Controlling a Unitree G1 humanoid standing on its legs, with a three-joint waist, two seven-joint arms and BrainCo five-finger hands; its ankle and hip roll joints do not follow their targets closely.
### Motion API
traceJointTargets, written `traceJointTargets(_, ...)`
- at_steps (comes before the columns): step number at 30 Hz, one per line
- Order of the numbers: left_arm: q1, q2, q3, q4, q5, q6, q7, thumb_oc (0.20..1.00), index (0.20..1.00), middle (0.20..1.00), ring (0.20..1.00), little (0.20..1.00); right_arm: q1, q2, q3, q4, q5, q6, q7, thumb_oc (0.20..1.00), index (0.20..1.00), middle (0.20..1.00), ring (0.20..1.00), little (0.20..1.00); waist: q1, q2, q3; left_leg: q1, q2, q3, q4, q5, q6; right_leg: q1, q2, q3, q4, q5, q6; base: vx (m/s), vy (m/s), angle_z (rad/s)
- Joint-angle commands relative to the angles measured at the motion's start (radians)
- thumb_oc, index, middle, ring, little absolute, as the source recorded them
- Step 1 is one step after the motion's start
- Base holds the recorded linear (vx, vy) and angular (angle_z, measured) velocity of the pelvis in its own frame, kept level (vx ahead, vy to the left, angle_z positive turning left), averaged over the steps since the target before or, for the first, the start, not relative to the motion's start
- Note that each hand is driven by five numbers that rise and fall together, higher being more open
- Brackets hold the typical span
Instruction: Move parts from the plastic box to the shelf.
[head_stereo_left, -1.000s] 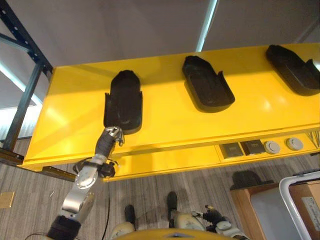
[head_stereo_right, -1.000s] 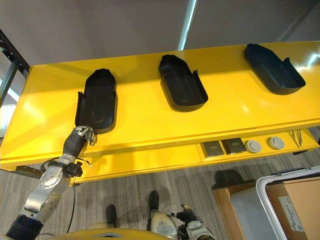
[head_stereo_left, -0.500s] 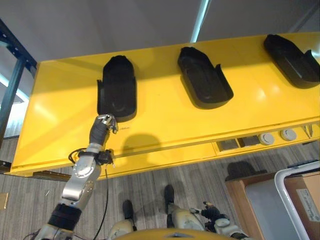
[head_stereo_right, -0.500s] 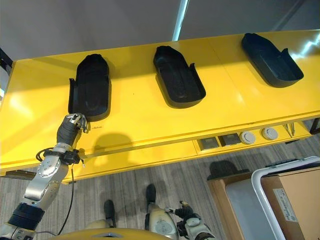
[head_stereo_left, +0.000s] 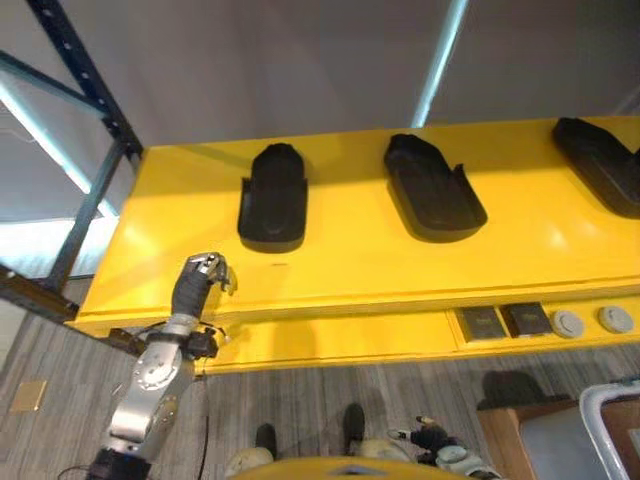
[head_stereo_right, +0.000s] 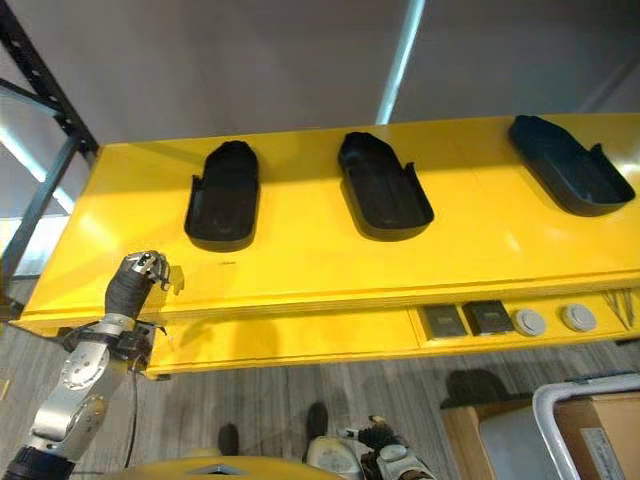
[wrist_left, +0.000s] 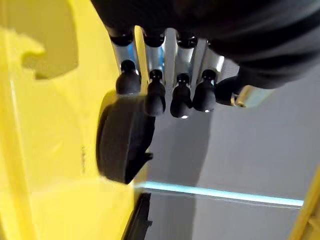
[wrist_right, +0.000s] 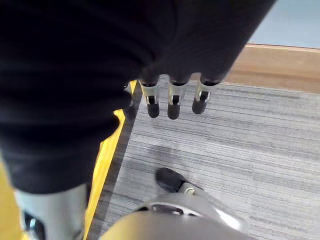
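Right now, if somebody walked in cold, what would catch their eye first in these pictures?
First the bright yellow shelf across the whole scene, with three black parts on it: the left part, the middle part and the right part. Next, the left robot hand raised over the shelf's front edge, holding nothing, just short of the left part.

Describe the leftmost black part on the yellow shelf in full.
The leftmost black part is a matte, dark, moulded tray, seemingly plastic: long, rounded at one end, with raised side walls and a small notch in one side. It lies flat on the yellow shelf, beside two similar parts and apart from them. The left robot hand is nearer the shelf's front edge, not touching it.
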Motion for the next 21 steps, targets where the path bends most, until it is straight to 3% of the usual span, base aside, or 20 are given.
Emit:
traceJointTargets(1,0.004,0.012,0.062,-0.08,0.046,-0.076,0.028,0.2,0.2,0.2,0.2,0.2,-0.043,0.01,0.023,0.063,-0.038,0.003,-0.012,1.0,1.0,1.0,1.0,1.0,0.013,-0.05,-0.017,0.029,0.039,-0.052,0.008,-0.069,-0.024,0.133,-0.073,-0.029,0.004,-0.192,0.069,-0.01,-0.03,0.5)
traceJointTargets(3,0.046,-0.036,0.075,-0.067,0.096,-0.12,0.089,0.2,0.2,0.2,0.2,0.2,-0.055,0.019,0.022,0.064,-0.027,-0.007,-0.03,1.0,1.0,1.0,1.0,1.0,0.042,-0.059,-0.029,0.048,0.038,-0.078,0.01,-0.073,-0.022,0.171,-0.074,-0.048,0.007,-0.204,0.063,0.01,-0.041,0.41)
traceJointTargets(5,0.064,-0.029,0.071,-0.021,0.188,-0.135,0.139,0.2,0.2,0.2,0.2,0.2,-0.06,0.032,0.025,0.059,-0.018,-0.016,-0.043,1.0,1.0,1.0,1.0,1.0,0.059,-0.065,-0.029,0.06,0.037,-0.098,0.013,-0.075,-0.02,0.194,-0.075,-0.063,0.011,-0.21,0.058,0.01,-0.043,0.36)
traceJointTargets(6,0.076,-0.008,0.052,0.055,0.279,-0.137,0.178,0.504,0.504,0.504,0.504,0.504,-0.064,0.045,0.029,0.05,-0.003,-0.029,-0.058,1.0,1.0,1.0,1.0,1.0,0.073,-0.07,-0.033,0.065,0.036,-0.116,0.013,-0.076,-0.019,0.208,-0.076,-0.076,0.014,-0.215,0.055,0.01,-0.034,0.35)
traceJointTargets(7,0.075,-0.008,0.05,0.058,0.281,-0.139,0.18,0.636,0.636,0.636,0.636,0.636,-0.064,0.046,0.028,0.05,-0.003,-0.029,-0.059,1.0,1.0,1.0,1.0,1.0,0.073,-0.07,-0.032,0.066,0.035,-0.118,0.013,-0.076,-0.019,0.21,-0.076,-0.078,0.013,-0.215,0.056,0.01,-0.025,0.26)
traceJointTargets(8,0.075,0.002,0.029,0.112,0.321,-0.139,0.196,1.0,1.0,1.0,1.0,1.0,-0.068,0.054,0.032,0.049,0.004,-0.037,-0.067,1.0,1.0,1.0,1.0,1.0,0.078,-0.072,-0.033,0.07,0.035,-0.124,0.013,-0.076,-0.019,0.215,-0.077,-0.084,0.016,-0.217,0.055,0.0,-0.011,0.19)
traceJointTargets(11,0.072,0.014,-0.02,0.282,0.407,-0.121,0.239,1.0,1.0,1.0,1.0,1.0,-0.074,0.075,0.042,0.042,0.02,-0.05,-0.081,1.0,1.0,1.0,1.0,1.0,0.088,-0.074,-0.031,0.069,0.033,-0.142,0.015,-0.072,-0.017,0.215,-0.077,-0.096,0.026,-0.22,0.053,-0.03,-0.016,0.18)
traceJointTargets(12,0.068,-0.007,-0.045,0.412,0.435,-0.108,0.267,1.0,1.0,1.0,1.0,1.0,-0.071,0.085,0.044,0.043,0.028,-0.058,-0.093,1.0,1.0,1.0,1.0,1.0,0.09,-0.075,-0.029,0.064,0.032,-0.149,0.015,-0.068,-0.016,0.212,-0.078,-0.103,0.031,-0.22,0.053,-0.02,-0.008,0.16)
traceJointTargets(16,0.061,-0.041,-0.057,0.548,0.453,-0.09,0.296,1.0,1.0,1.0,1.0,1.0,-0.065,0.088,0.041,0.052,0.034,-0.06,-0.105,1.0,1.0,1.0,1.0,1.0,0.091,-0.075,-0.027,0.059,0.03,-0.154,0.017,-0.065,-0.016,0.21,-0.079,-0.108,0.033,-0.219,0.053,0.0,-0.002,0.02)
traceJointTargets(17,0.057,-0.069,-0.06,0.688,0.478,-0.069,0.315,1.0,1.0,1.0,1.0,1.0,-0.055,0.091,0.034,0.068,0.034,-0.062,-0.114,1.0,1.0,1.0,1.0,1.0,0.086,-0.076,-0.027,0.056,0.029,-0.15,0.016,-0.062,-0.016,0.207,-0.078,-0.106,0.029,-0.215,0.054,0.0,0.0,0.0)
traceJointTargets(21,0.033,-0.121,-0.037,0.949,0.454,-0.041,0.322,1.0,1.0,1.0,1.0,1.0,-0.032,0.083,0.014,0.094,0.04,-0.06,-0.114,1.0,1.0,1.0,1.0,1.0,0.066,-0.076,-0.028,0.049,0.028,-0.133,0.016,-0.062,-0.014,0.191,-0.081,-0.096,0.023,-0.206,0.06,-0.03,0.02,-0.04)
